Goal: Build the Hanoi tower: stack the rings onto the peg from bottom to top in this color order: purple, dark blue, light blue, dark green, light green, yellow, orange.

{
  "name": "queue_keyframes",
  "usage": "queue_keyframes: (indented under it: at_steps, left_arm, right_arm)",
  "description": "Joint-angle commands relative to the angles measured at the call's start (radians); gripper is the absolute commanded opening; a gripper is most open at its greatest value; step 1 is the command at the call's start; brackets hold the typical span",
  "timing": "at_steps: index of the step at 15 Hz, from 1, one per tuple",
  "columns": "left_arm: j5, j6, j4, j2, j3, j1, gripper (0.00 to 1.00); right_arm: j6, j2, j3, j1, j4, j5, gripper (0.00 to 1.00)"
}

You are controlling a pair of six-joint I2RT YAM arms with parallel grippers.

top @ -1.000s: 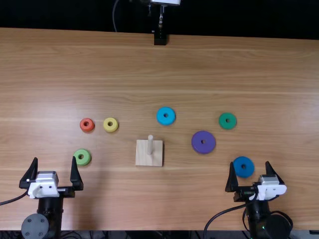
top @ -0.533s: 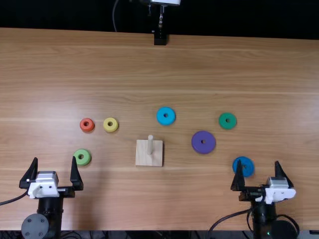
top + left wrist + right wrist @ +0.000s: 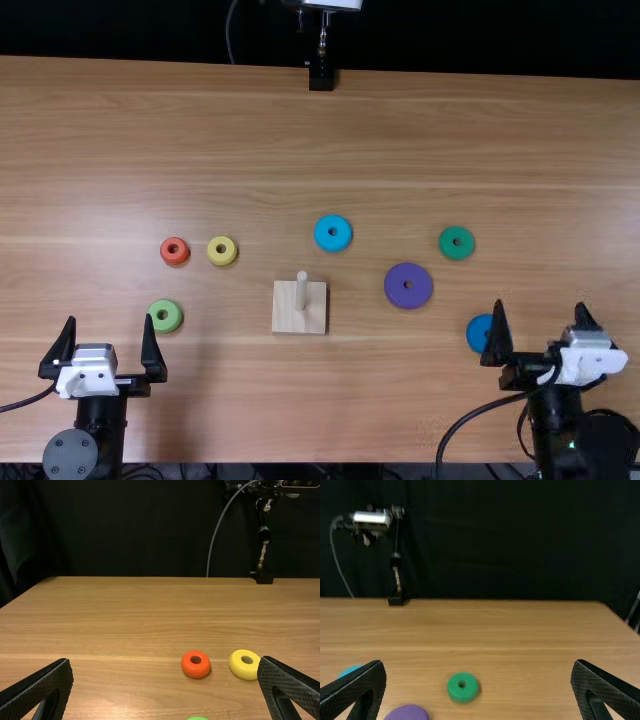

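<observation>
The wooden base (image 3: pixel 286 317) with its upright peg (image 3: pixel 301 288) holds no ring. Right of it lie the purple ring (image 3: pixel 397 294) and dark green ring (image 3: pixel 449 249); behind is the light blue ring (image 3: pixel 322 239). My right gripper (image 3: pixel 542 310), open and empty, has one finger partly covering the dark blue ring (image 3: pixel 477 333). At the left are the orange ring (image 3: pixel 166 256), yellow ring (image 3: pixel 214 256) and light green ring (image 3: pixel 157 323), near my open left gripper (image 3: pixel 111 324). The left wrist view has the left gripper (image 3: pixel 167 665), the right wrist view the right gripper (image 3: pixel 478 667).
The wooden table (image 3: pixel 250 130) extends far behind the rings. A black stand (image 3: pixel 321 76) is at its far edge, with a cable beside it. Another cable (image 3: pixel 470 418) loops from the right arm over the near part of the table.
My right gripper has moved to the right and slightly away from the near edge, its left finger now over part of the dark blue ring. The left arm and the rings have stayed put.
</observation>
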Motion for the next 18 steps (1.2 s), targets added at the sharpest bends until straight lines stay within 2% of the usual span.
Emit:
queue_keyframes:
  at_steps: [1, 3, 7, 9, 12, 14, 15, 18]
  left_arm:
    - [0.017, 0.011, -0.039, -0.007, -0.033, 0.010, 1.00]
    - [0.017, 0.011, -0.039, -0.007, -0.033, 0.010, 1.00]
    - [0.017, 0.011, -0.039, -0.007, -0.033, 0.010, 1.00]
    - [0.017, 0.011, -0.039, -0.007, -0.033, 0.010, 1.00]
    - [0.017, 0.011, -0.039, -0.007, -0.033, 0.010, 1.00]
    - [0.017, 0.011, -0.039, -0.007, -0.033, 0.010, 1.00]
    - [0.017, 0.011, -0.039, -0.007, -0.033, 0.010, 1.00]
    - [0.017, 0.011, -0.039, -0.007, -0.033, 0.010, 1.00]
  right_arm:
    - [0.008, 0.073, 0.088, 0.020, -0.067, 0.010, 1.00]
    - [0.004, 0.188, 0.203, 0.023, -0.176, 0.008, 1.00]
    - [0.015, 0.393, 0.344, 0.028, -0.191, 0.002, 1.00]
    - [0.008, 0.521, 0.428, 0.031, -0.220, 0.001, 1.00]
    - [0.014, 0.689, 0.577, 0.130, -0.445, -0.001, 1.00]
    - [0.017, 0.807, 0.646, 0.179, -0.481, -0.001, 1.00]
    - [0.023, 0.857, 0.654, 0.199, -0.481, -0.003, 1.00]
    - [0.084, 0.976, 0.678, 0.213, -0.470, -0.001, 1.00]
